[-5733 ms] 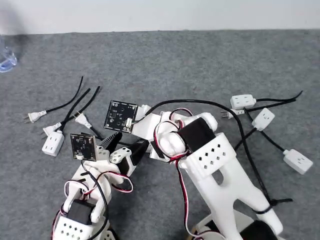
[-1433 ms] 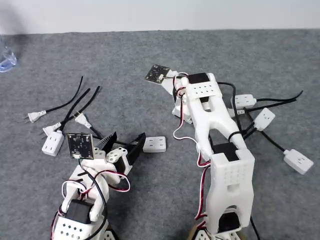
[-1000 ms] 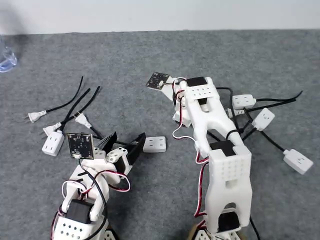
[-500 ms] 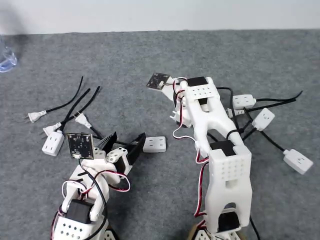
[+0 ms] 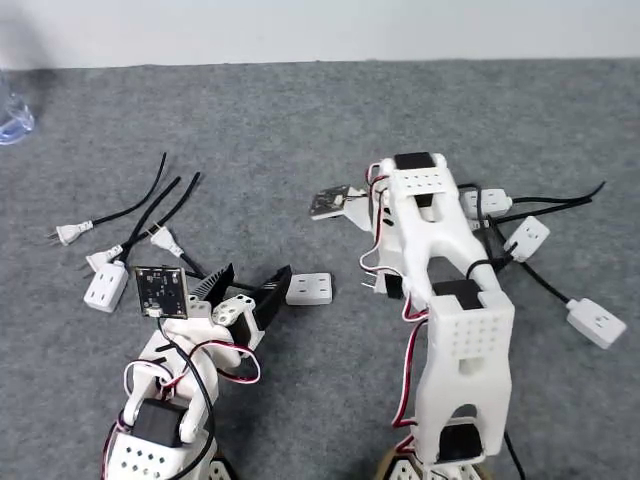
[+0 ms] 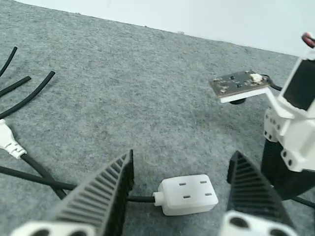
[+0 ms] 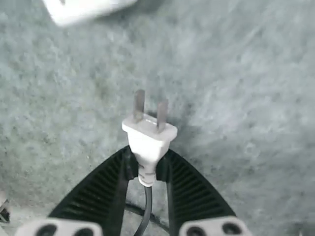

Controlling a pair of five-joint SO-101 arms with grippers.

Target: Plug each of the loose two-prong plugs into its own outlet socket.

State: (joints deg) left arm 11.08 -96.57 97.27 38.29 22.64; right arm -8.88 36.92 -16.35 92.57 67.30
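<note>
A white outlet socket (image 5: 309, 288) on a black cord lies flat on the grey carpet, its slots facing up. In the left wrist view this socket (image 6: 187, 195) sits just beyond my left gripper (image 6: 183, 157), which is open with nothing between its fingers. My left gripper (image 5: 250, 290) stands directly left of the socket in the high view. My right gripper (image 7: 146, 162) is shut on a white two-prong plug (image 7: 147, 132), prongs pointing left, low over the carpet. From above, the plug (image 5: 374, 283) hangs under the right arm, a short way right of the socket.
Loose plugs (image 5: 68, 233) (image 5: 162, 238) and another socket (image 5: 105, 287) with black cords lie at the left. Three more sockets (image 5: 487, 203) (image 5: 526, 238) (image 5: 597, 322) and tangled cords lie right of the right arm. A clear plastic item (image 5: 12, 115) sits far left.
The right arm has swung its gripper to the right and dropped lower, bringing the held plug down near the socket. The left arm and the socket have stayed put.
</note>
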